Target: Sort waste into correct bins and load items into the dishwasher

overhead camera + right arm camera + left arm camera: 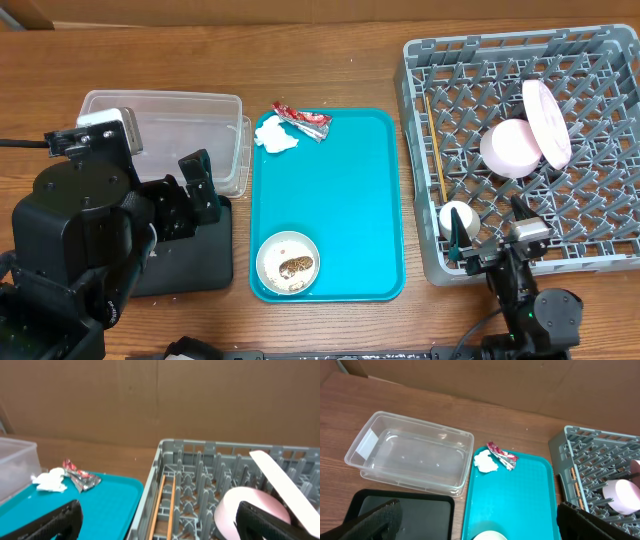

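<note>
The red-and-silver wrapper (pixel 305 120) and white tissue (pixel 275 137) lie at the far end of the teal tray (pixel 340 190). A white bowl (pixel 288 263) with brown food scraps sits at its near end. The clear tub (pixel 165 125) is empty; the black tray (pixel 195 265) lies in front of it. In the grey rack (pixel 590 60) are the upright plate (pixel 547 120), pink bowl (pixel 510 148), white cup (pixel 458 218) and chopsticks (pixel 437 150). My left gripper (pixel 200 185) is open and empty over the black tray. My right gripper (pixel 488 228) is open and empty by the cup.
The left wrist view shows the tub (pixel 415 452), black tray (pixel 405 510), wrapper (pixel 502 455) and tissue (pixel 486 462). The right wrist view shows the chopsticks (pixel 160 505), pink bowl (pixel 240 507) and plate (pixel 285 485). A cardboard wall stands behind the table.
</note>
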Motion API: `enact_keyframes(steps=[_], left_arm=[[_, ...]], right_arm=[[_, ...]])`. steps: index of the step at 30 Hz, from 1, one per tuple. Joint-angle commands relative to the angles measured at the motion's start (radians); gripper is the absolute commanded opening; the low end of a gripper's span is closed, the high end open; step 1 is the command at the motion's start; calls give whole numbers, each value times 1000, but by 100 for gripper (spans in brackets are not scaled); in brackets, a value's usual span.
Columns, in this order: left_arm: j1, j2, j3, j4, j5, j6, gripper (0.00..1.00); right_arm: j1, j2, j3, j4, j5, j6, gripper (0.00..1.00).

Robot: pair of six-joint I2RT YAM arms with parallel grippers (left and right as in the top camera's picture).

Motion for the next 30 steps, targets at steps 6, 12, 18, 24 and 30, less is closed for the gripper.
enact_keyframes(steps=[6, 12, 18, 24, 30], left_arm=[[4, 2, 2, 3, -14, -10, 100], [4, 2, 2, 3, -14, -10, 100], [4, 3, 2, 3, -14, -10, 100], [4, 2, 2, 3, -14, -10, 100], [4, 2, 2, 3, -14, -10, 100]], right_arm=[[-14, -17, -171, 222, 10, -4, 100], [-12, -17, -167, 214, 25, -4, 100], [-3, -16, -167, 185, 24, -4, 100], [-3, -14, -167, 167, 24, -4, 100], [-3, -14, -167, 167, 25, -4, 100]])
